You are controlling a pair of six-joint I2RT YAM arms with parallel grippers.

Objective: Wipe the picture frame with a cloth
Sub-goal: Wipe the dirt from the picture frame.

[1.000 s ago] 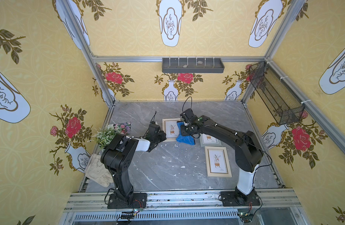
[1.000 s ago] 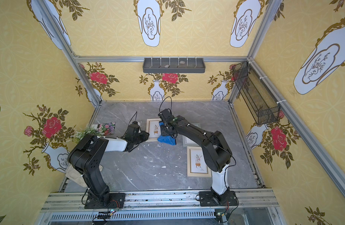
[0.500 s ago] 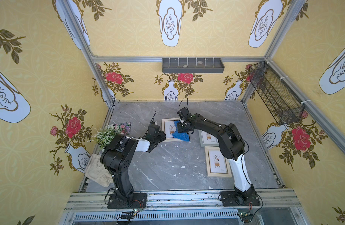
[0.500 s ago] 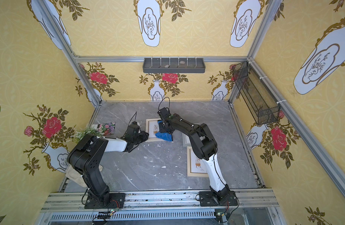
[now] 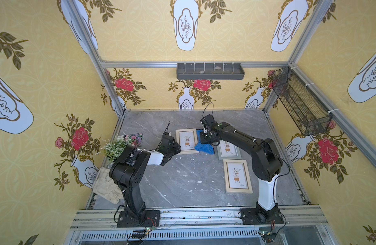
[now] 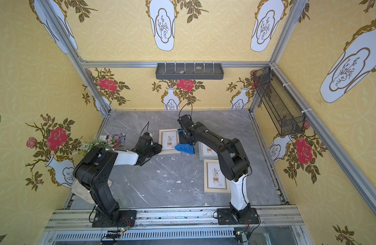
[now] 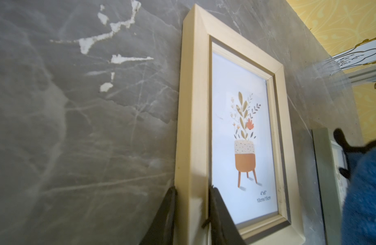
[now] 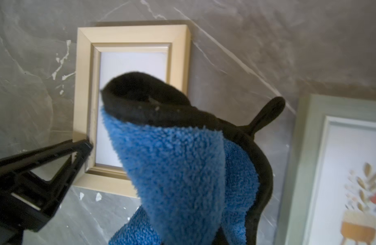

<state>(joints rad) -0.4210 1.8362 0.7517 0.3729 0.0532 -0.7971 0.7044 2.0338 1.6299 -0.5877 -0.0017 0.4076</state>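
Desk's left edge: an off-white glove (image 5: 106,186), a small plant (image 5: 116,146) and a floral card (image 5: 133,137) sat along the side of the desk (image 5: 182,182), well apart from the work and not involved in it.
Left arm: the left end effector (image 7: 192,196) was nearly closed. Its two fingers pinched one long rail of the picture frame (image 7: 242,118) near a corner, one finger outside the rail and one on the glass side. It looked like a steadying hold.
Middle: the picture frame was pale wood and lay flat on the desk between the two arms, with its potted-plant print facing up.
Over the frame: the cloth (image 8: 178,169) hung bunched, with its blue pile and black trim in front of the glass in the right wrist view. In both top views it overlapped the frame's rail on the right arm's side. Whether it pressed on the glass could not be told.
Right arm: the right end effector (image 5: 206,137) was closed tight on the top of the cloth, and the fabric hid its fingers.
Further right: a grey-green frame (image 5: 228,149) lay just beside the cloth. A second wood frame (image 5: 238,176) lay nearer the arm bases. Nothing touched either of them.
Done: the cloth was in the grip and had been brought to the frame, and the frame was pinned.
Left to do: the strokes across the glass and rails. The pictures gave no sign of how much surface had been covered, so I judged the wipe to be at an early or middle stage, with letting go of both things to follow.
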